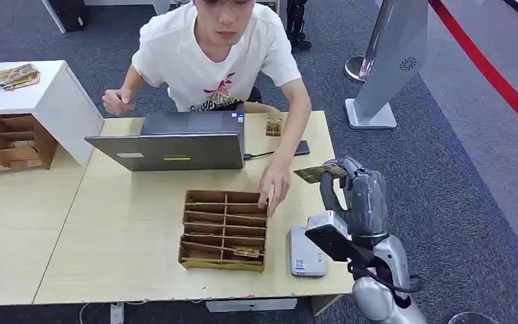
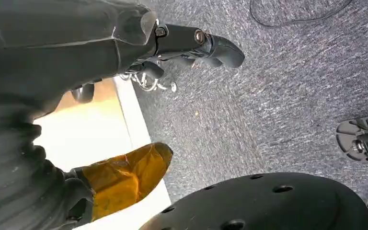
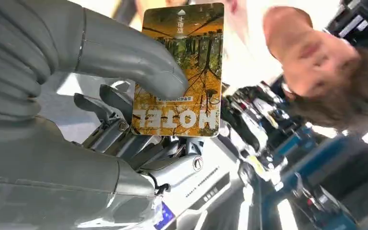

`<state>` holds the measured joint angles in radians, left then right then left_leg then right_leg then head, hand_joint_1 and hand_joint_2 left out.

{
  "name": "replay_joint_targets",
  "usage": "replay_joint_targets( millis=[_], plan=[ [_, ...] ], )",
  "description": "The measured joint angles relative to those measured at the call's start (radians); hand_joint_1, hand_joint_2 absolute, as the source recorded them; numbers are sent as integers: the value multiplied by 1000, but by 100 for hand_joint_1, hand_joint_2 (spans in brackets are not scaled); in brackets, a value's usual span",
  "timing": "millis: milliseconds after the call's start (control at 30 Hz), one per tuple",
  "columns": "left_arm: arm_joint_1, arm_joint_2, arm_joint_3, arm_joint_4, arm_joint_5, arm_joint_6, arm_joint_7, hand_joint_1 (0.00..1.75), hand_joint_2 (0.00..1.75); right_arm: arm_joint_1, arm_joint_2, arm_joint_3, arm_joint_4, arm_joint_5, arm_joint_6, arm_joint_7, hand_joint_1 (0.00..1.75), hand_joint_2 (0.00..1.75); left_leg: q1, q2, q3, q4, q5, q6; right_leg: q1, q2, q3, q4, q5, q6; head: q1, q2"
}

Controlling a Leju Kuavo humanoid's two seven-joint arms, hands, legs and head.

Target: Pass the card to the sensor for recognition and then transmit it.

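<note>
My right hand (image 1: pixel 354 187) is raised over the table's right edge and pinches an orange hotel card (image 1: pixel 320 173) so that it points toward the person. In the right wrist view the card (image 3: pixel 181 72) stands between the grey thumb (image 3: pixel 139 62) and the darker fingers behind it, its "HOTEL" print facing the camera. The white card sensor (image 1: pixel 306 254) lies flat on the table below and nearer than the hand. My left hand (image 2: pixel 124 43) hangs by the table's edge above the carpet, fingers spread and holding nothing.
A person sits across the table, one hand (image 1: pixel 273 189) on the far right corner of a wooden compartment tray (image 1: pixel 224 229) holding a card (image 1: pixel 246 252). A laptop (image 1: pixel 175 143), a spare card (image 1: pixel 273 126) and a black phone (image 1: pixel 301 147) lie behind. A kiosk stand (image 1: pixel 391 61) rises at right.
</note>
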<state>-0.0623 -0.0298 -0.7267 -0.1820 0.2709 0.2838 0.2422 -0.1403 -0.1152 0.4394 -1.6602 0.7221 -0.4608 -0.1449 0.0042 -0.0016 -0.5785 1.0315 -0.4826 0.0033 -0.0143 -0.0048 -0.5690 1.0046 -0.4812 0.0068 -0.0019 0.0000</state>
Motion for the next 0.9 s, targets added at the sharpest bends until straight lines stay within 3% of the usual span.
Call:
replay_joint_targets(
  millis=[500, 900],
  plan=[
    [9, 0, 6, 1, 17, 6, -15, 0, 175, 173, -132, -39, -31, 4, 226, 101, 175, 175, 0, 0, -1, 0, -1, 0, 0, 0, 0, 0, 0, 0, 0, 0],
    [8, 0, 6, 5, 11, 9, -16, 0, 175, 170, -154, -42, 10, -46, 318, 121, 175, 175, 0, 0, -1, 0, -1, 0, 0, 0, 0, 0, 0, 0, 0, 0]
  ],
)
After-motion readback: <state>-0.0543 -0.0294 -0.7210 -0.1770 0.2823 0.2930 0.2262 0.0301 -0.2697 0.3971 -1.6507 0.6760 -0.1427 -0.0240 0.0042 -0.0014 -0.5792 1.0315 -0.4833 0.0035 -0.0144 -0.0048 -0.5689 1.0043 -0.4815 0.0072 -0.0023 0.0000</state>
